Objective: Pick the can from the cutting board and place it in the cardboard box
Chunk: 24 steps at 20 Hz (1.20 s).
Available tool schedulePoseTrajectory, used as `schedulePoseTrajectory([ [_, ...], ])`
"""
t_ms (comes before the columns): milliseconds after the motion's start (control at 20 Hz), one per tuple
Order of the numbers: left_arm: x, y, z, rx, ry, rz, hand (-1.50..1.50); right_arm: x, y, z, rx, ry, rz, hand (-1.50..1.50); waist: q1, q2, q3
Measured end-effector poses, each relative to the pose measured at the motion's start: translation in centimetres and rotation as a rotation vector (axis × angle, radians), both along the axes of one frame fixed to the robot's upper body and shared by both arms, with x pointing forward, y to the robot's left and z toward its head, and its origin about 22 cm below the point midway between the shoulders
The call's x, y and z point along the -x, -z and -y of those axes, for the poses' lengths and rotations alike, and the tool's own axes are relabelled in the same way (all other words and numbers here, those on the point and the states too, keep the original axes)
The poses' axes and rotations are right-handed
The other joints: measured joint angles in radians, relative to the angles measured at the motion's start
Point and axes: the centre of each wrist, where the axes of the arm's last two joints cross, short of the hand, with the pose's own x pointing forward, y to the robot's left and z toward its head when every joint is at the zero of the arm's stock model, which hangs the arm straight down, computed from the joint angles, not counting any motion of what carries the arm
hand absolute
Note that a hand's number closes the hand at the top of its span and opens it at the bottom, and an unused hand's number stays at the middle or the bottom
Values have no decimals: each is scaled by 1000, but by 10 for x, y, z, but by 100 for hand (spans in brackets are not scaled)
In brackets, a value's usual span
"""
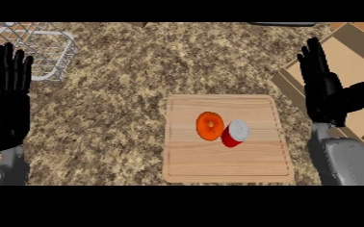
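The can is on the wooden cutting board, a little right of the board's middle. It is red with a pale silver top, and it stands upright, so that the head view sees the top from above. Just beside it on the left, touching it or almost touching, lies an orange round fruit. The cutting board rests on the speckled stone bench.

The left robot hand is at the left edge of the view, open with straight fingers pointing up, and it holds nothing. The right robot hand is at the right side, also open with straight fingers and empty, well apart from the can. Under and behind this hand I see the cardboard box at the right edge, with brown flaps. A wire rack stands at the upper left.

My judgement is that the can is stiff, smooth and rather slippery, probably not heavy, and not fragile. Because it stands upright, it may tip over when knocked. The best place to take hold is the red side wall, with the fingers on one side and the thumb on the opposite side, coming from the right, where the fruit does not block the way. The right robot hand is nearer to both the can and the box.
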Motion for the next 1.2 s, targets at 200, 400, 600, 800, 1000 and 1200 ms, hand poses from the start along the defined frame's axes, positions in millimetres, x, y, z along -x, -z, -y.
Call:
schedulePoseTrajectory([
  [200,12,21,-13,-93,-14,-126,0,35,16,11,88,94,144,-150,-57,-6,12],
  [400,26,48,-26,-176,-31,-307,0,56,13,31,138,298,333,-150,-162,-27,28],
  [600,39,71,-28,-230,-21,-442,0,98,46,48,236,538,395,-150,-200,-15,28],
  [800,43,82,-25,-271,18,-506,0,143,76,39,440,553,473,-150,-178,-12,23],
  [1000,38,83,-18,-294,50,-520,0,203,105,26,631,523,385,-150,-151,-7,18],
  [1200,29,85,-7,-314,73,-529,0,256,112,-5,710,491,269,-150,-125,-3,15],
])
